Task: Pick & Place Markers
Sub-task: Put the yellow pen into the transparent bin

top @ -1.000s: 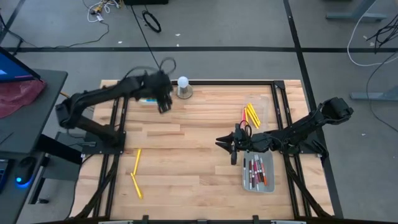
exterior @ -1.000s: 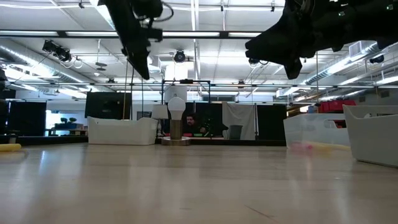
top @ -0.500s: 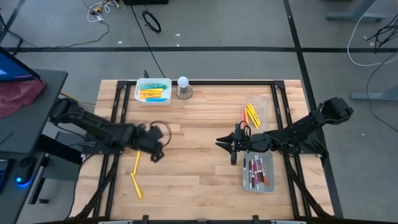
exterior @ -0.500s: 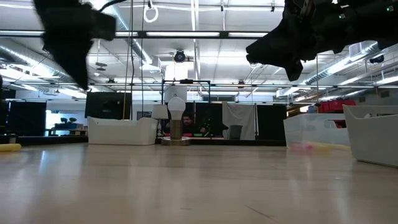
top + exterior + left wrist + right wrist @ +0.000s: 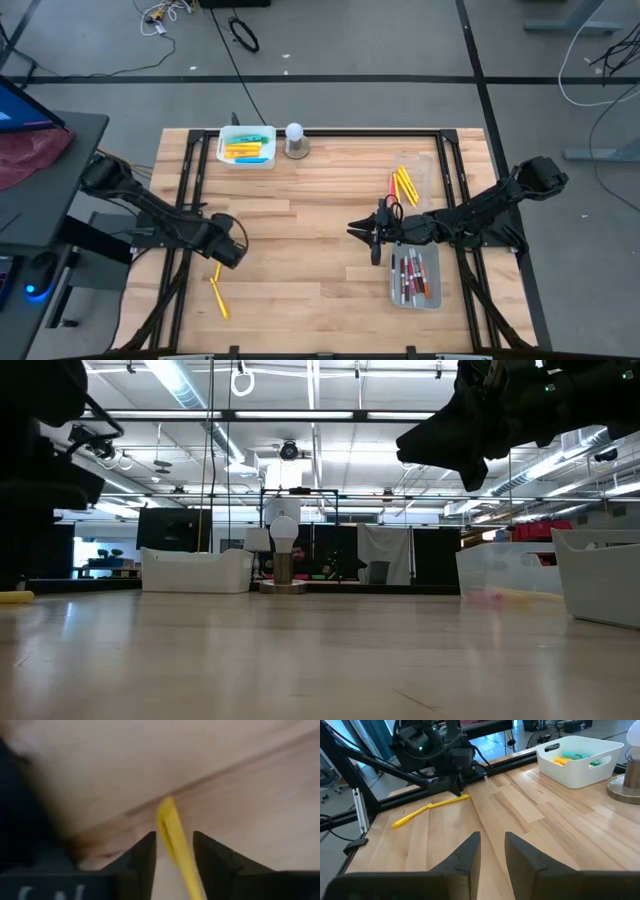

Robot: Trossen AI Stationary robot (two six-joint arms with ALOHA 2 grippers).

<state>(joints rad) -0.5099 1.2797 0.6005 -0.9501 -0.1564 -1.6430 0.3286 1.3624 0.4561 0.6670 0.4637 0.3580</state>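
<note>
A: Left gripper (image 5: 228,252) low near the table's (image 5: 320,200) left edge; fingers apart, straddling a yellow marker (image 5: 176,851), not clamped; a second yellow marker (image 5: 219,297) just beside.

B: Right gripper (image 5: 372,238) mid-table, above the boards; fingers slightly apart, empty; open planks between the arms.

A: More markers in the white bin (image 5: 246,148) at the far edge; others in the clear tray (image 5: 413,278); lit workshop behind.

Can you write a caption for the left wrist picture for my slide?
The left gripper straddles a yellow marker lying on the wooden table, fingers open either side.
</note>
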